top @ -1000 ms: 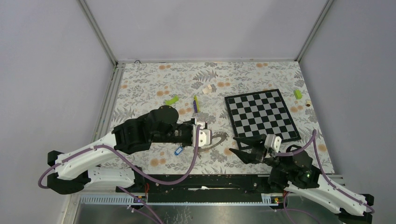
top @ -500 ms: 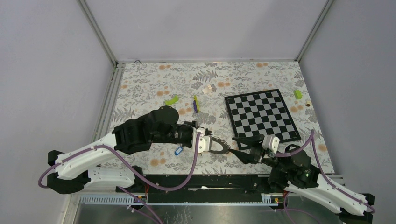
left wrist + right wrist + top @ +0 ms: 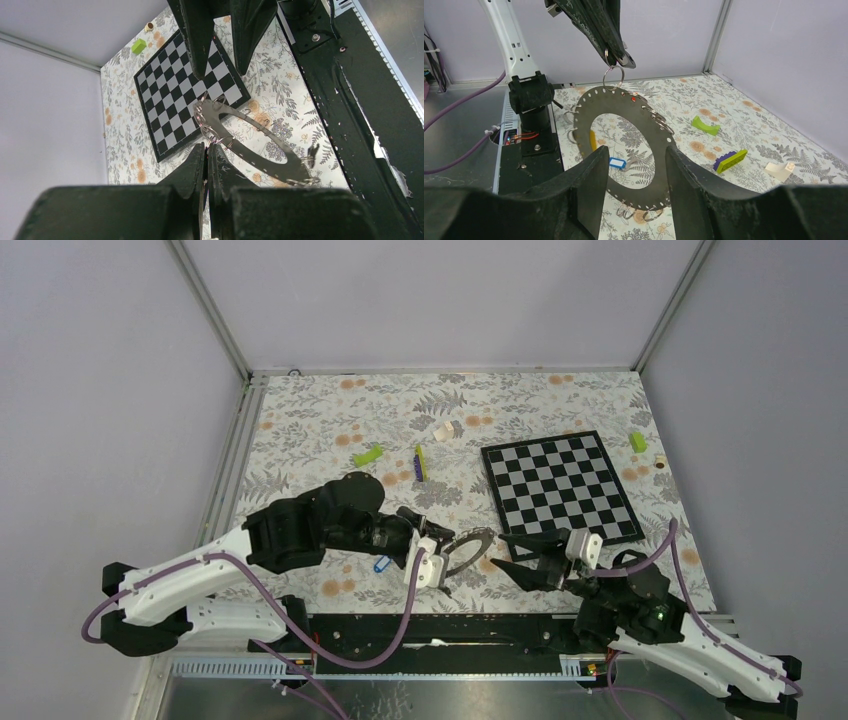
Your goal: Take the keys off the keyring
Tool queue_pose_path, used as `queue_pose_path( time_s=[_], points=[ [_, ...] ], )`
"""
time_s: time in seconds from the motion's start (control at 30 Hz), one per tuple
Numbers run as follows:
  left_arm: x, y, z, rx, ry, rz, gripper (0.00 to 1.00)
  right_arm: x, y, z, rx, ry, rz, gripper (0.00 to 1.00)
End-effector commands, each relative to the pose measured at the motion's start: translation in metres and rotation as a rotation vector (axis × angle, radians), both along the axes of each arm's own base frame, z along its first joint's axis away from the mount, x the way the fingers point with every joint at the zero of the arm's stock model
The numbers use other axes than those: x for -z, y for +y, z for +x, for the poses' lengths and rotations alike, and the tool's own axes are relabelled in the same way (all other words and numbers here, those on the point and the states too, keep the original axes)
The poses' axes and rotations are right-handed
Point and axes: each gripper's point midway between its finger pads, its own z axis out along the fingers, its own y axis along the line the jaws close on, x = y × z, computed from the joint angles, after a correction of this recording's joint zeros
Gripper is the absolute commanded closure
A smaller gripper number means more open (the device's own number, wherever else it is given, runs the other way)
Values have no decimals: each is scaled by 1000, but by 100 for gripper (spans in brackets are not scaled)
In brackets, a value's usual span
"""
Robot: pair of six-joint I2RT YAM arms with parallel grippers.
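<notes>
The keyring [image 3: 659, 145] is a wide flat grey metal hoop with small wire loops along its rim. It hangs tilted above the table from one loop pinched in my left gripper [image 3: 206, 147], which is shut. From above, the keyring [image 3: 470, 540] lies between the two grippers. My right gripper [image 3: 634, 160] stands open, facing the hoop's lower half without touching it; from above, the right gripper [image 3: 498, 550] is just right of the hoop. A blue key [image 3: 616, 163] lies loose on the table. A yellow piece [image 3: 593, 140] shows by the hoop's inner edge; I cannot tell whether it is attached.
A chessboard mat [image 3: 560, 488] lies at the right. Lime-green blocks [image 3: 368, 455] [image 3: 637, 441], a yellow-green stick [image 3: 421, 462] and a white piece [image 3: 446, 430] lie farther back. The black base rail [image 3: 430, 625] runs along the near edge.
My left gripper has rolled but barely shifted, and the keyring still hangs from it. The right arm has barely moved.
</notes>
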Motion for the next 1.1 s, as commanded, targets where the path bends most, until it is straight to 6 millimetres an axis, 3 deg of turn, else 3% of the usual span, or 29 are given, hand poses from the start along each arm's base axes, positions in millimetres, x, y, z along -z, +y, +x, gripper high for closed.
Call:
queue_pose_path(
  time_s=[0.0, 0.27, 0.5, 1.07],
  points=[
    [-25, -3, -6, 54, -52, -86, 100, -41, -9, -10, -27, -60, 106, 47],
    [-23, -13, 0, 0, 8, -84, 100, -48, 6, -14, -87, -32, 129, 49],
    [-20, -22, 5, -36, 32, -81, 100, -50, 24, -13, -128, 10, 148, 59],
    [-28, -28, 8, -64, 36, -118, 100, -37, 46, -9, -170, 110, 164, 73]
  ],
)
